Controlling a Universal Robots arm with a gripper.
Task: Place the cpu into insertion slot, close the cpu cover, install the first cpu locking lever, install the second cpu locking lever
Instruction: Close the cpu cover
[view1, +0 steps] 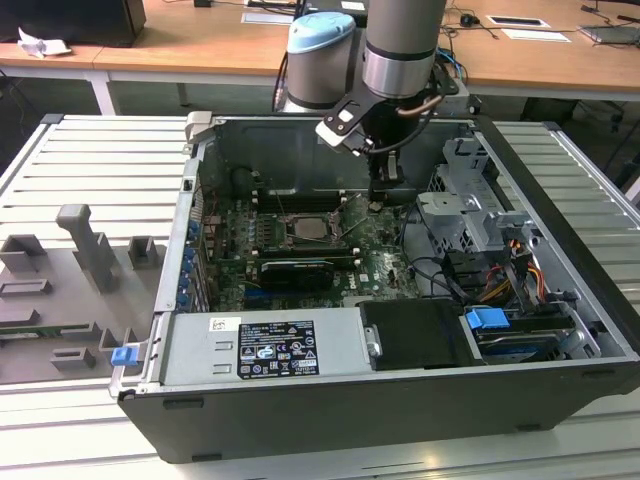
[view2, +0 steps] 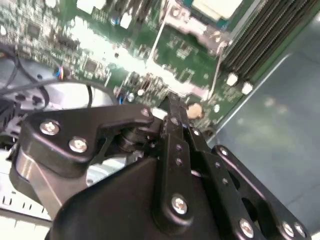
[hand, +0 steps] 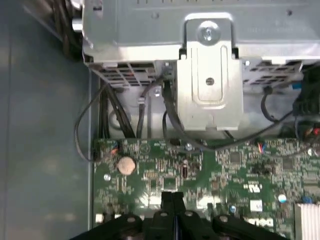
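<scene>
Black gripper (view1: 384, 198) low beside square silver-rimmed insertion slot (view1: 305, 228); jaws pressed together, empty. Risk: tips scrape green circuit board (view1: 378, 262), or slip off thin silver locking lever (view2: 215, 70).

Matt black hand (hand: 170, 197), glossy green circuit board (hand: 225, 165), dull silver sheet-metal bracket (hand: 209, 100)
</scene>
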